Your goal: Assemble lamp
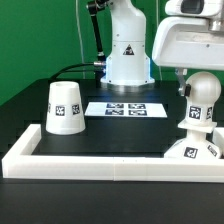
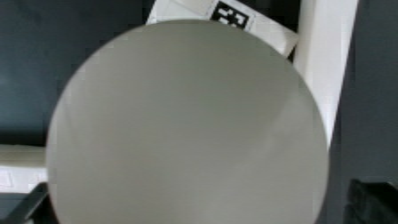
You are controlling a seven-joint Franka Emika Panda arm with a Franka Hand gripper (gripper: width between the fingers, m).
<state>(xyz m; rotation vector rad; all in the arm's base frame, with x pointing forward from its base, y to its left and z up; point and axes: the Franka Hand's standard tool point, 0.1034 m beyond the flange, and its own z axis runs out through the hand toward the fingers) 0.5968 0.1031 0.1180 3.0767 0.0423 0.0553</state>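
The round white bulb [image 1: 201, 100] stands upright on the flat angular base [image 1: 191, 151] at the exterior view's right, both with marker tags. My gripper [image 1: 198, 86] comes down over the bulb's top, with a dark finger [image 1: 182, 88] against its side, and looks shut on it. In the wrist view the bulb [image 2: 187, 120] fills nearly the whole picture between my gripper's [image 2: 196, 212] dark fingertips [image 2: 25, 206]. The tapered shade [image 1: 63, 107] stands alone, wide end down, at the exterior view's left.
The marker board [image 1: 125, 108] lies flat on the black table in the middle, in front of the robot's white base [image 1: 128, 55]. A low white wall [image 1: 90, 161] stands on the table, with black table top in front of it and to its left. A green curtain hangs behind.
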